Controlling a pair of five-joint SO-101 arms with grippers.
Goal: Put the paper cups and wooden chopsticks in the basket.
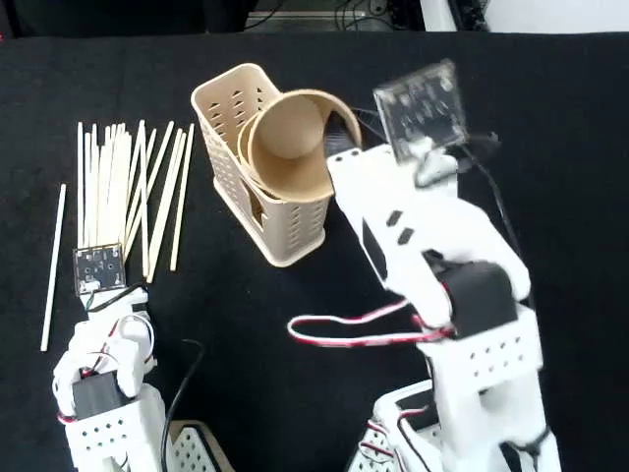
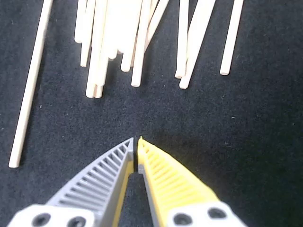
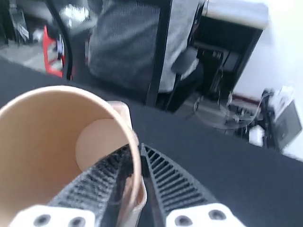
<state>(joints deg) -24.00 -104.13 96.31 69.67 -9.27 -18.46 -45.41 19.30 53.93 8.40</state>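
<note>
One cup (image 1: 290,147) hangs tilted at the mouth of the basket (image 1: 285,231), rim pinched by the right end effector (image 3: 141,158); lowering it and letting go looks next. Chopsticks (image 1: 128,187) lie on the counter (image 1: 550,118) nearby, the left end effector (image 2: 136,144) clenched empty just short of them.

I see a black table (image 1: 565,93) carrying two items: loose wooden chopsticks (image 1: 123,187) lying flat, and a basket (image 1: 290,231) standing beside them.

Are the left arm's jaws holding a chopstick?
No, the left jaws are shut with nothing between them, short of the chopsticks.
</note>
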